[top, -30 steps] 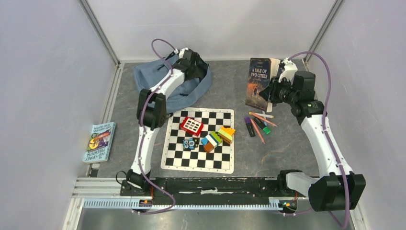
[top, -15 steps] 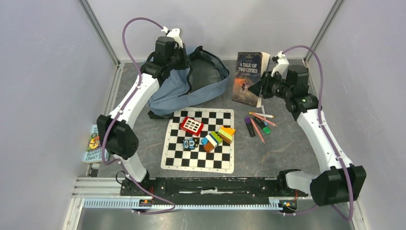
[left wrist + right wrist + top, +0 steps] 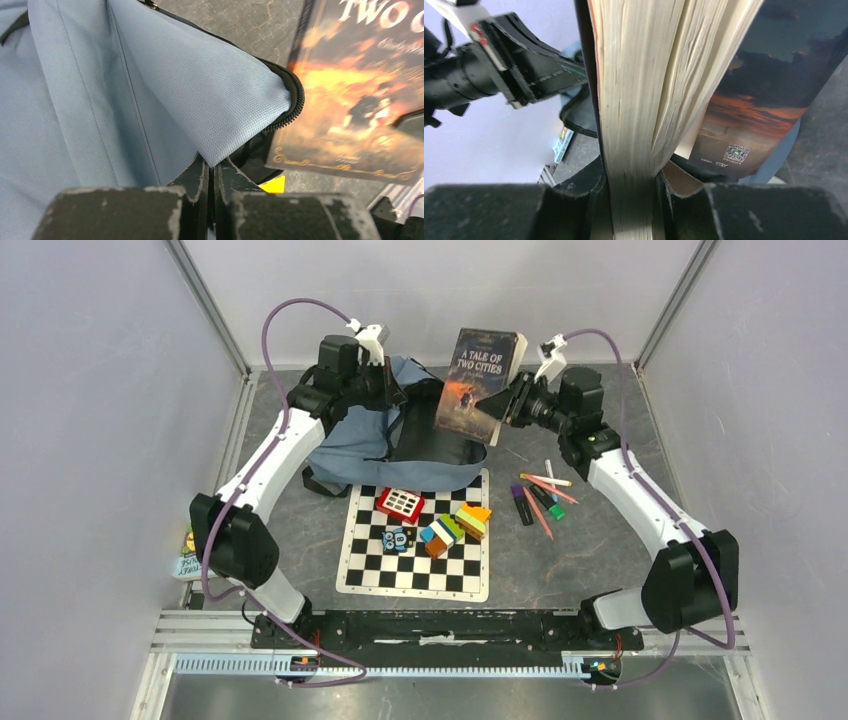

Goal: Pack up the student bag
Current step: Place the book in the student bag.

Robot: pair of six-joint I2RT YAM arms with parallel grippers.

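Top external: your left gripper (image 3: 396, 392) pinches the student bag (image 3: 352, 445) by its rim. Your right gripper (image 3: 498, 407) clamps a paperback (image 3: 478, 378) beside it.

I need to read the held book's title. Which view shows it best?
Top external: the A Tale of Two Cities book shows its whole front cover. Left wrist crops it; right wrist, mainly page edges.

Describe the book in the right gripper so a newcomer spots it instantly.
Behind the chessboard lies the blue bag. At its open mouth the right gripper holds a dark book off the table. Its cover reads A Tale of Two Cities; the other book lies flat at the left edge.
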